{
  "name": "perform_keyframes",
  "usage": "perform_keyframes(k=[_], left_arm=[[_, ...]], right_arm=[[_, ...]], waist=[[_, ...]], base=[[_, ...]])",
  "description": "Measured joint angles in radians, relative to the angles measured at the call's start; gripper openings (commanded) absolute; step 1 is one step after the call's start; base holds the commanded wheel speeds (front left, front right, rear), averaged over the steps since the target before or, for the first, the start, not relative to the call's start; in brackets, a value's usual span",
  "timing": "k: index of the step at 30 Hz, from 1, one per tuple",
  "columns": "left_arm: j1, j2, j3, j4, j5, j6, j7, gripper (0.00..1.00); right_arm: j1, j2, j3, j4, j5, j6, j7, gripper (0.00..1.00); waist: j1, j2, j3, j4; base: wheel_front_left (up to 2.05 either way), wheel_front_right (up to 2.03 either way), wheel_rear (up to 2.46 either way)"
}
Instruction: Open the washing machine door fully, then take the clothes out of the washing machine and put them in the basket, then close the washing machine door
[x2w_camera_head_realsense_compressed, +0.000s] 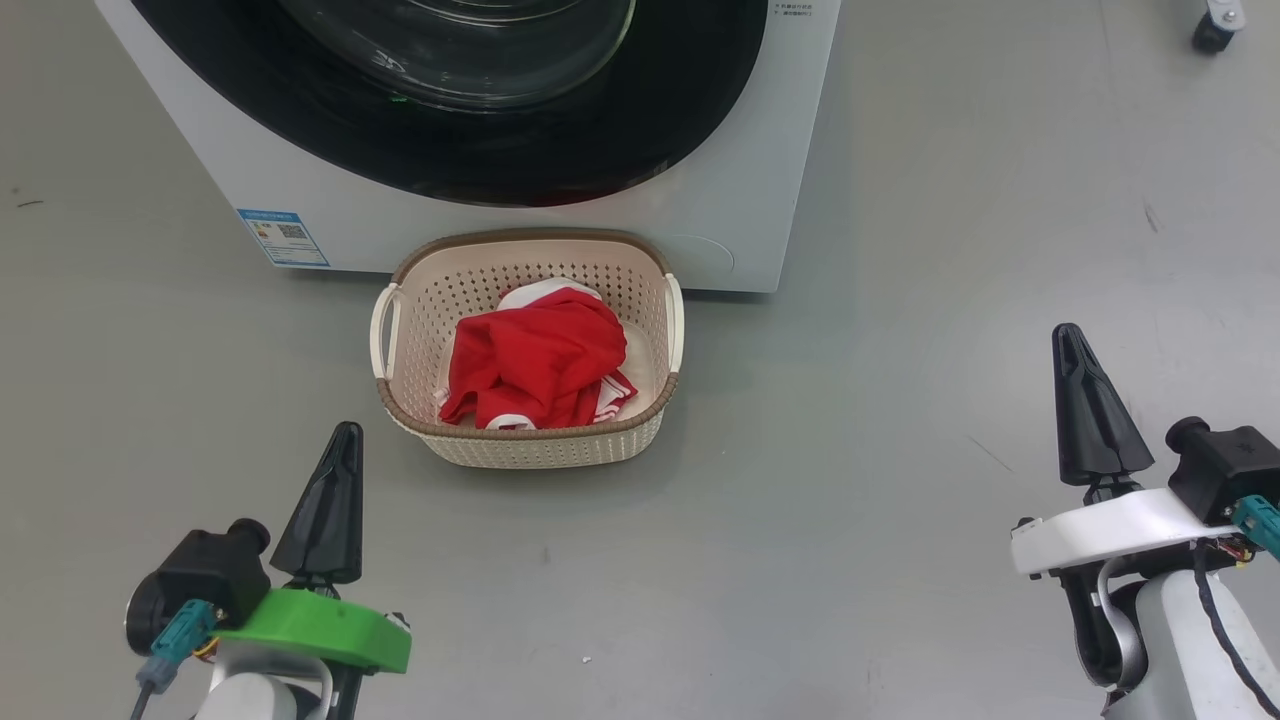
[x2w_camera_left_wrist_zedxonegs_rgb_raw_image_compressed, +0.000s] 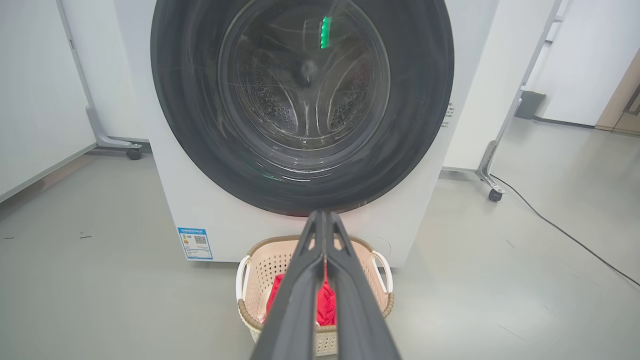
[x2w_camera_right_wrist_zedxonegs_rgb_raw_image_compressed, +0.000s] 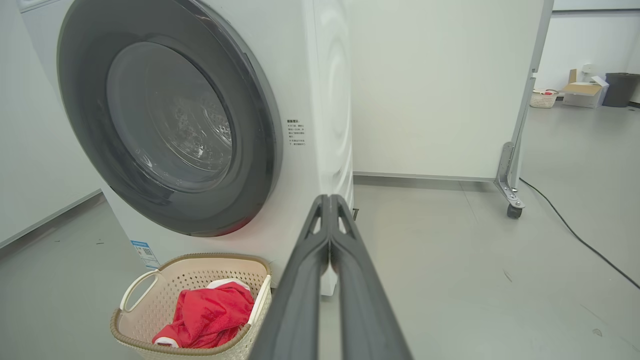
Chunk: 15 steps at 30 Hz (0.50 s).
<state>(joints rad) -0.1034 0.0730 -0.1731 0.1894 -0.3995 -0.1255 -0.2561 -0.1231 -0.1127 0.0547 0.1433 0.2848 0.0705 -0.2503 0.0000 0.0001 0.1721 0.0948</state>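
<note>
At twelve o'clock the washing machine (x2w_camera_head_realsense_compressed: 770, 150) stands with its door (x2w_camera_head_realsense_compressed: 560, 160) seemingly shut, and the basket (x2w_camera_head_realsense_compressed: 530, 241) just before it holds the clothes (x2w_camera_head_realsense_compressed: 540, 365). With the left gripper (x2w_camera_head_realsense_compressed: 345, 440) at seven o'clock and the right gripper (x2w_camera_head_realsense_compressed: 1069, 345) at four o'clock both pressed together on nothing, I judge every step done, so the next move calls for little more than rest. The left wrist view looks through the glass to the drum (x2w_camera_left_wrist_zedxonegs_rgb_raw_image_compressed: 305, 100), where I make out no red cloth, while the head view cuts the door off above its lower arc
</note>
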Motion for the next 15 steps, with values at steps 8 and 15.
perform_keyframes(k=[8,15], left_arm=[[0.022,-0.001,-0.006,-0.010,-0.070,0.000,0.000,0.00],[0.025,-0.002,0.008,-0.010,-0.179,0.000,0.020,0.00]], right_arm=[[0.001,0.003,-0.001,0.003,0.065,0.000,0.009,0.00],[0.002,0.010,-0.014,0.014,0.182,0.002,0.035,0.00]], waist=[[0.0000,0.0000,-0.007,-0.004],[0.0000,0.0000,-0.024,-0.013]], base=[[0.00,0.00,0.00],[0.00,0.00,0.00]])
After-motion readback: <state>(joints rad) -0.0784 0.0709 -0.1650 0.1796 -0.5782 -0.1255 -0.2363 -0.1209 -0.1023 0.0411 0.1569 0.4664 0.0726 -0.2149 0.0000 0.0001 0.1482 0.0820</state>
